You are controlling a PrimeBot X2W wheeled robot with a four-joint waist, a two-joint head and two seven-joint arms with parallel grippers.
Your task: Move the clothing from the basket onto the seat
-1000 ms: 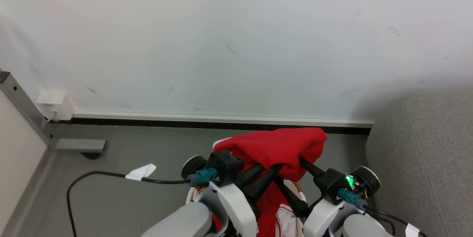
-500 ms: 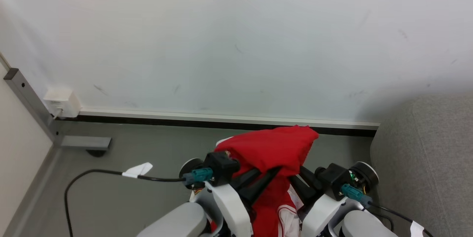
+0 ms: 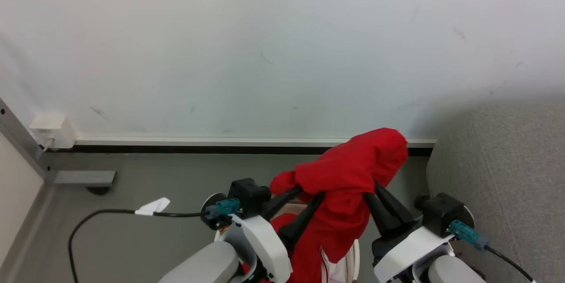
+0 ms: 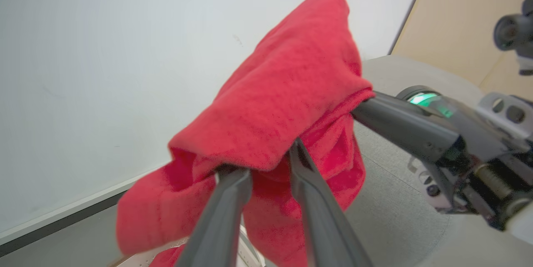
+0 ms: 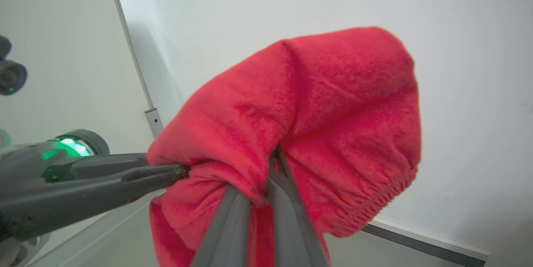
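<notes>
Both claws are holding one bundle aloft. The left gripper (image 3: 309,195) is standing nearly closed, its fingers only a narrow gap apart, with a fold of the clothing (image 3: 353,168) bunched between and over the tips, so the tips themselves are lying hidden. The right gripper (image 3: 373,194) is pinching tighter, its two fingers almost touching, biting into the same red cloth from the other side. The garment is draping over both sets of fingertips, peaking above and just beyond the right claw, and the rest is hanging down between the two claws. White stripe trim is showing on the part trailing low between the wrists. Below and behind the claws, a sliver of the basket (image 3: 355,254) rim is peeking out from under the hanging cloth; the red tail is reaching down to it, contact unclear. The seat (image 3: 507,164) is lying just off the right claw's outer side, apart from the cloth. Ahead of both claws the white wall (image 3: 265,53) is rising from the grey floor (image 3: 176,177). A black cable (image 3: 110,214) is trailing off the left claw's outer side.
</notes>
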